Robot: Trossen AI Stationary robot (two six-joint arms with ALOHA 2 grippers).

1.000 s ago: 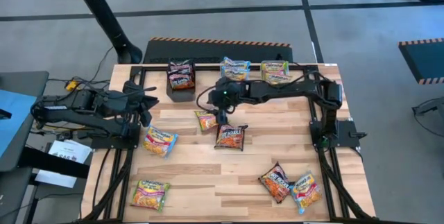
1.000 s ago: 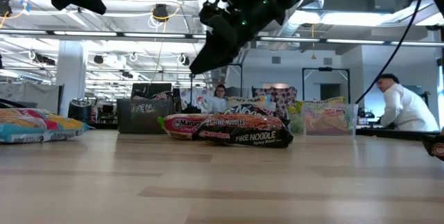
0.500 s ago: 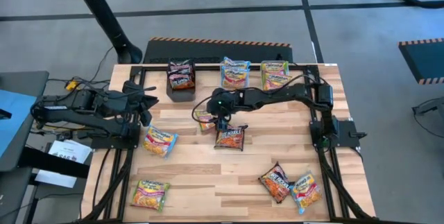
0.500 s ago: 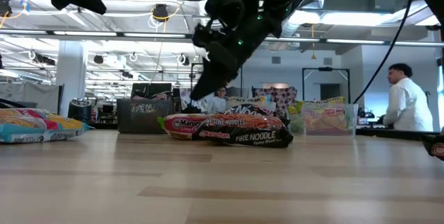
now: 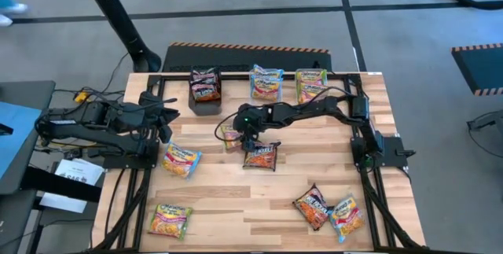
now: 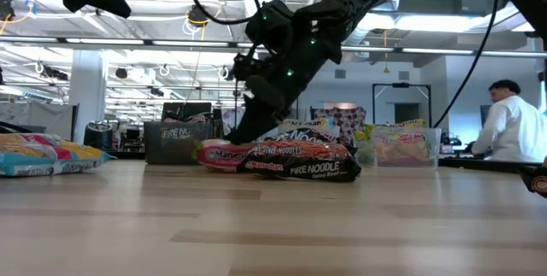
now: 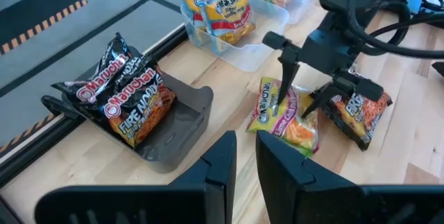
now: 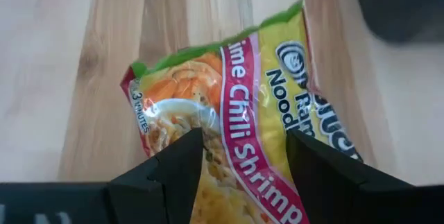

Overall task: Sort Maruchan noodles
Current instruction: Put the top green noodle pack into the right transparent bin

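R gripper (image 5: 233,137) down over green/yellow-edged lime chili shrimp packet (image 7: 284,113) mid-table, fingers (image 8: 182,160) spread either side, not clamped. Dark Fire Noodle packet (image 5: 262,156) just beside it. L gripper (image 5: 169,122) parked at table's left edge, fingers nearly together, holding nothing.

Six loose ramen packets lie on the tabletop (image 5: 259,207): two dark fire-noodle packets (image 5: 261,156) (image 5: 312,206), two green/yellow-edged ones (image 5: 181,160) (image 5: 170,219) (image 5: 229,134) and two blue-edged packets (image 5: 346,215). Three containers stand along the far edge: one black box (image 5: 205,90), two clear tubs (image 5: 266,82) (image 5: 312,82) (each holding packets, number unclear).
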